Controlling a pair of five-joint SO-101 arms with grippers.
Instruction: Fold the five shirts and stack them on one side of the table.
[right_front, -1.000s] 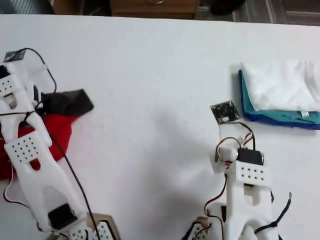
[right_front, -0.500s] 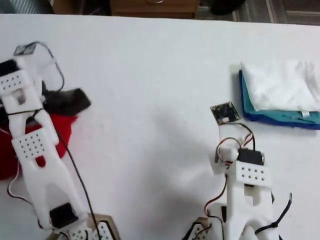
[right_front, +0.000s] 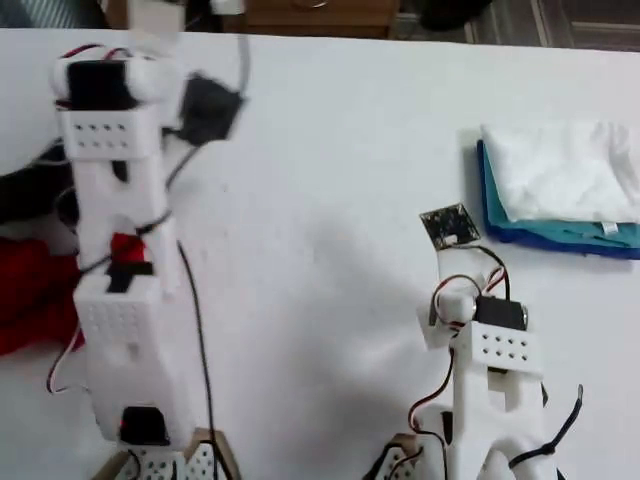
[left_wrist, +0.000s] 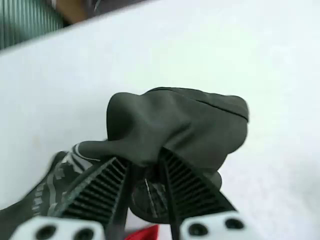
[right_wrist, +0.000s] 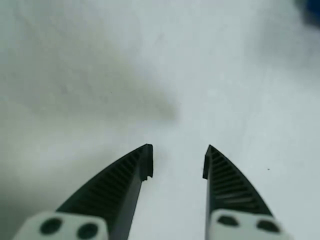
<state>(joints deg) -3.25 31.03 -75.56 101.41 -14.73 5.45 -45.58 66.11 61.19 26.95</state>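
Pinching the black shirt (left_wrist: 176, 120), the left claw (left_wrist: 144, 159) hangs above the table (right_front: 330, 150).

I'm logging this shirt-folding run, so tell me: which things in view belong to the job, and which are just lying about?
Part of the job: dark shirt, pinched in the left gripper; red shirt; folded stack, white on top; right gripper, open; table.
Just lying about: wooden furniture beyond the table's far edge.

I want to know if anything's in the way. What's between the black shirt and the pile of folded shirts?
Nothing. The high view shows only bare table between the black shirt and the folded pile.
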